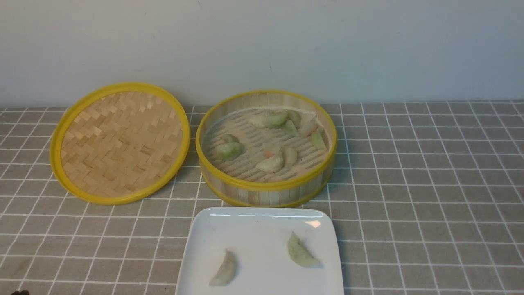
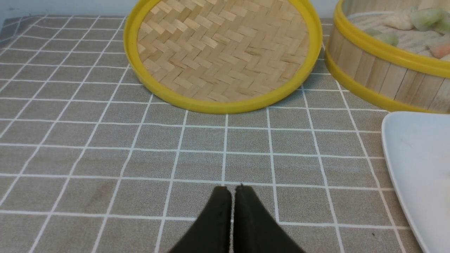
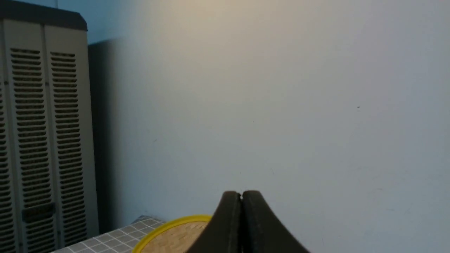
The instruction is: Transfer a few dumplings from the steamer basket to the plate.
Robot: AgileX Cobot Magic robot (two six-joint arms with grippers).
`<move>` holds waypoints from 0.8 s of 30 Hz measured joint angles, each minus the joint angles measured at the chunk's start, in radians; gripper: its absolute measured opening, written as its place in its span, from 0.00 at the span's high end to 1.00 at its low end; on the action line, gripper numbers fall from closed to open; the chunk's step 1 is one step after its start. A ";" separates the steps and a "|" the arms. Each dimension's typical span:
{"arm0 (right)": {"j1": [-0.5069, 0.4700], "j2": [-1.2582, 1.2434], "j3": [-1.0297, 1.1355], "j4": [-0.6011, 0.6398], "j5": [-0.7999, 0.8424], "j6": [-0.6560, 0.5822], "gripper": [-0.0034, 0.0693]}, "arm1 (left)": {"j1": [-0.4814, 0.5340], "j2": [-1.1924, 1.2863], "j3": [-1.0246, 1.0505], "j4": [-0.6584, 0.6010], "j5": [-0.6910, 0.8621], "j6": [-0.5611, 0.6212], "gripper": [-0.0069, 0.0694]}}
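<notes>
The steamer basket stands at the middle of the table and holds several dumplings. The white plate lies just in front of it with two dumplings on it, one on its left part and one on its right part. My left gripper is shut and empty, low over the tablecloth, to the left of the plate and the steamer basket. My right gripper is shut and empty, raised and facing the wall. Neither gripper shows clearly in the front view.
The flat woven lid leans against the wall left of the steamer; it also shows in the left wrist view and the right wrist view. A grey checked cloth covers the table. A louvred cabinet stands beyond the table's left end.
</notes>
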 joint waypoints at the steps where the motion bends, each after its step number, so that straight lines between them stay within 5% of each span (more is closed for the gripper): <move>1: 0.000 0.000 0.013 0.002 0.003 -0.005 0.97 | 0.000 0.000 0.000 0.000 0.000 0.000 0.92; 7: -0.081 0.000 0.117 0.002 0.012 -0.010 0.97 | 0.000 0.000 0.000 0.000 0.000 0.000 0.92; 17: -0.601 0.000 0.439 0.035 0.036 0.013 0.97 | 0.001 0.000 0.000 0.000 0.000 0.000 0.92; 24: -0.700 0.001 0.447 0.066 0.043 -0.008 0.97 | 0.002 0.000 0.000 0.000 0.000 0.001 0.92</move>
